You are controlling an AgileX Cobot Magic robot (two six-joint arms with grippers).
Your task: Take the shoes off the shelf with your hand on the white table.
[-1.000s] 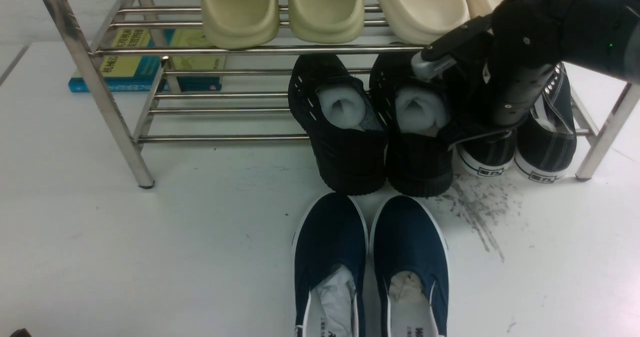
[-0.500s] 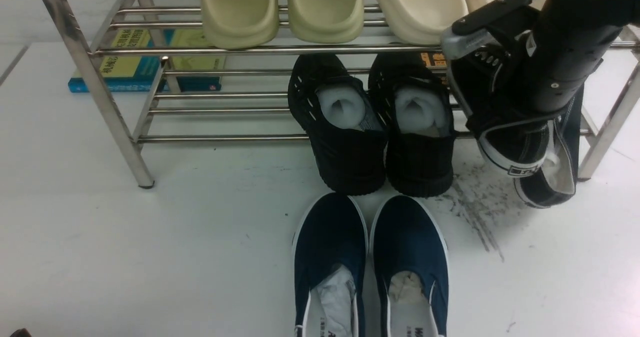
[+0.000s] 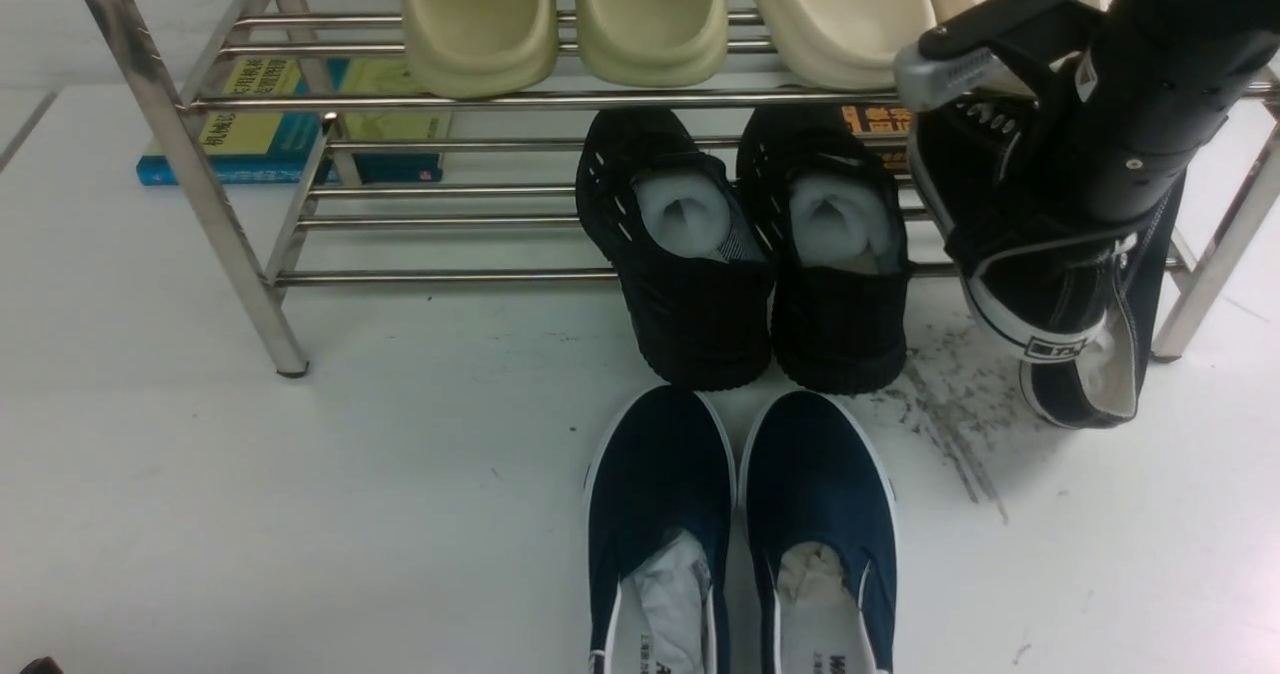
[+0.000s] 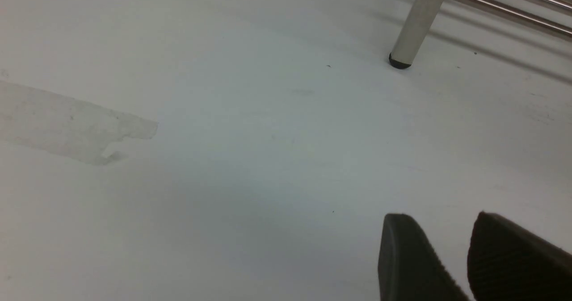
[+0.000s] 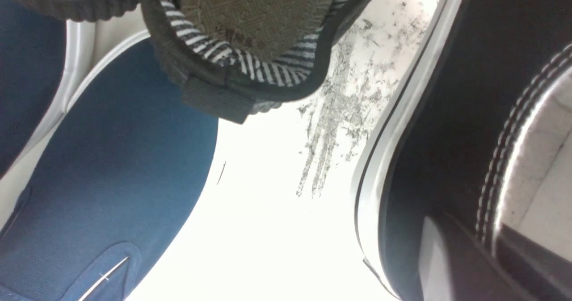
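The shoes [image 3: 1040, 294] are being dangled just off the shelf [image 3: 240, 254], above the white table [image 3: 300, 504], seemingly pinched at the collars by the right gripper [image 3: 990, 124] jaws. Slow, level lowering is being advised. The left gripper [image 4: 444, 229] jaws are standing parted.

The shelf [image 3: 450, 276] is shiny chrome metal bars. The shoes [image 3: 1035, 289] are matt black canvas with smooth white rubber soles. The white table [image 3: 300, 514] is smooth, with dark scuffs.
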